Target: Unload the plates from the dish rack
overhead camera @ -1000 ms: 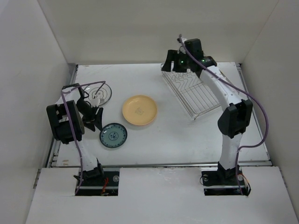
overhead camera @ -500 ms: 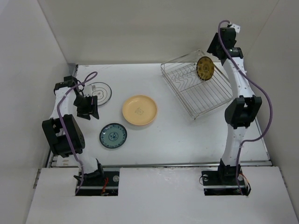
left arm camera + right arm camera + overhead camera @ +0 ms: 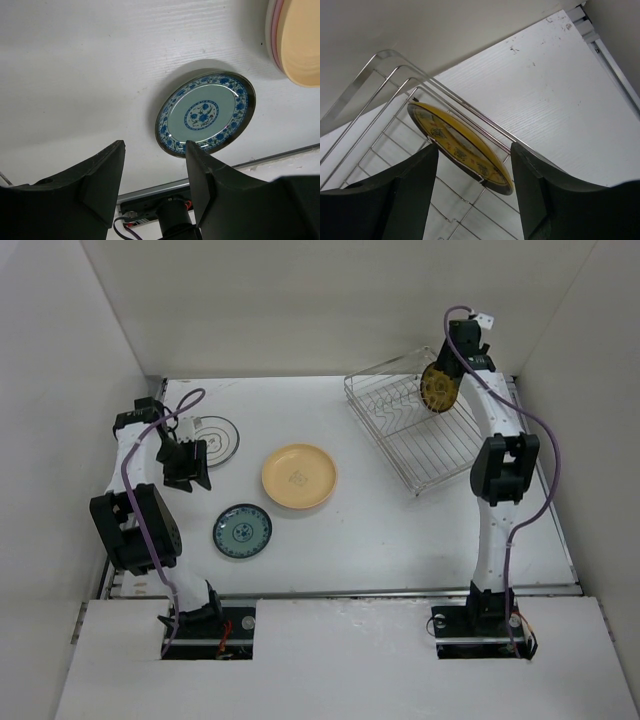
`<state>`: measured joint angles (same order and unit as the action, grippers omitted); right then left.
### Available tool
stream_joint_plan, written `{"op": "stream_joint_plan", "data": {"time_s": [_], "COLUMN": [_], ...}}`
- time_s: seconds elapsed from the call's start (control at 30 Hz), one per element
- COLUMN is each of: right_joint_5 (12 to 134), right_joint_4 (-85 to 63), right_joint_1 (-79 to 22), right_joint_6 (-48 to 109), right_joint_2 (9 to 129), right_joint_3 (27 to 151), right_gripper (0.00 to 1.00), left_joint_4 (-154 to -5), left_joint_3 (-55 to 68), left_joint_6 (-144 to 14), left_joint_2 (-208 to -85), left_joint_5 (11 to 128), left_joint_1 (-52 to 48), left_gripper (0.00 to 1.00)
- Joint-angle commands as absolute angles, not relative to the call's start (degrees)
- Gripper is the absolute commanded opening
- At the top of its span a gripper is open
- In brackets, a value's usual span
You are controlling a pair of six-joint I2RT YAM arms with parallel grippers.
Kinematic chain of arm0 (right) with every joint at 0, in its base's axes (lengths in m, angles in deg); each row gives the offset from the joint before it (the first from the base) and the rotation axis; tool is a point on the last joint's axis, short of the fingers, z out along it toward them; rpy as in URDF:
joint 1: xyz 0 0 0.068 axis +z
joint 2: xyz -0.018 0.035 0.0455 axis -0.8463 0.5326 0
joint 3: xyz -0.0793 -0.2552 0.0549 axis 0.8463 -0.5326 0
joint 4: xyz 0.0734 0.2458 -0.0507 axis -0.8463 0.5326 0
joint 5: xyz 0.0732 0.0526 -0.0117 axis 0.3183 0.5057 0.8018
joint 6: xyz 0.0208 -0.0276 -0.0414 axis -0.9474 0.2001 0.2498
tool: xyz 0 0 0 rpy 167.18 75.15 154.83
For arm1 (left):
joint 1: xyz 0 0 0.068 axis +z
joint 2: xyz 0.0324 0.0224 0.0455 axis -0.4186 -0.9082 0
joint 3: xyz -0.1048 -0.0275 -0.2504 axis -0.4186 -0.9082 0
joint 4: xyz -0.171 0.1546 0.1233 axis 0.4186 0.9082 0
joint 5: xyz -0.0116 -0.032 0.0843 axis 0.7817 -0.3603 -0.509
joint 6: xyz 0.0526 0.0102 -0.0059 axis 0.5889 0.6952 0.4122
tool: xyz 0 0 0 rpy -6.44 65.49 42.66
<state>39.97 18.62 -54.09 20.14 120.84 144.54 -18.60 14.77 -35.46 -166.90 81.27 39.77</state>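
A white table [image 3: 380, 530] sits boxed in by plain white walls [image 3: 300, 300] on three sides.

Bright, even light falls from overhead, nearly washing out the white worktop [image 3: 380, 530]. Shadows are soft: a grey smudge hugs the blue plate [image 3: 205, 114] at its upper left. Up close, the wrist cameras' dark fingers [image 3: 97, 190] blur slightly, while the yellow-patterned plate [image 3: 460, 146] looks crisp.

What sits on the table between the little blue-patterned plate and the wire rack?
The yellow plate, lying flat; the top external view shows it.
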Motion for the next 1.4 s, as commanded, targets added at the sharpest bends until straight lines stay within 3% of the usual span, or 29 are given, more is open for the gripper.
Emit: {"op": "stream_joint_plan", "data": {"time_s": [0.0, 0.17, 0.3, 0.43, 0.57, 0.67, 1.1, 1.27, 1.37], "right_joint_5": [41.1, 45.3, 46.5, 43.6, 39.8, 38.4, 39.4, 46.5, 60.2], "right_joint_4": [15.4, 16.0, 16.0, 16.0, 13.8, 12.1, 12.1, 13.2, 14.8], "right_joint_1": [-54.3, -54.8, -54.8, -54.8, -54.8, -54.8, -52.8, -48.3, -44.5], "right_joint_6": [21.5, 21.5, 21.5, 23.1, 26.5, 29.7, 34.1, 34.1, 34.1], "right_joint_2": [123.0, 125.5, 125.6, 123.0, 117.7, 113.6, 106.1, 99.8, 98.0], "right_joint_3": [146.4, 146.4, 145.9, 145.3, 141.7, 139.8, 139.2, 136.1, 134.3], "right_gripper": [0.65, 0.63, 0.44, 0.18, 0.04, 0.0, 0.0, 0.0, 0.0], "left_joint_4": [-16.3, -15.7, -15.7, -14.6, -14.0, -14.0, -14.6, -13.2, -12.0], "left_joint_3": [18.0, 19.2, 19.2, 19.2, 19.8, 20.9, 19.8, 22.0, 24.8], "left_joint_6": [-36.8, -36.8, -36.8, -36.8, -36.8, -36.8, -36.8, -35.5, -34.1], "left_joint_2": [-167.8, -168.8, -168.8, -168.8, -168.8, -168.3, -165.4, -163.5, -162.2], "left_joint_5": [81.7, 81.7, 81.7, 82.8, 83.4, 84.4, 87.0, 90.3, 93.5], "left_joint_1": [39.9, 39.9, 39.3, 38.8, 37.8, 37.8, 37.8, 37.2, 37.2], "left_gripper": [0.49, 0.49, 0.49, 0.49, 0.5, 0.5, 0.5, 0.62, 0.68]}}
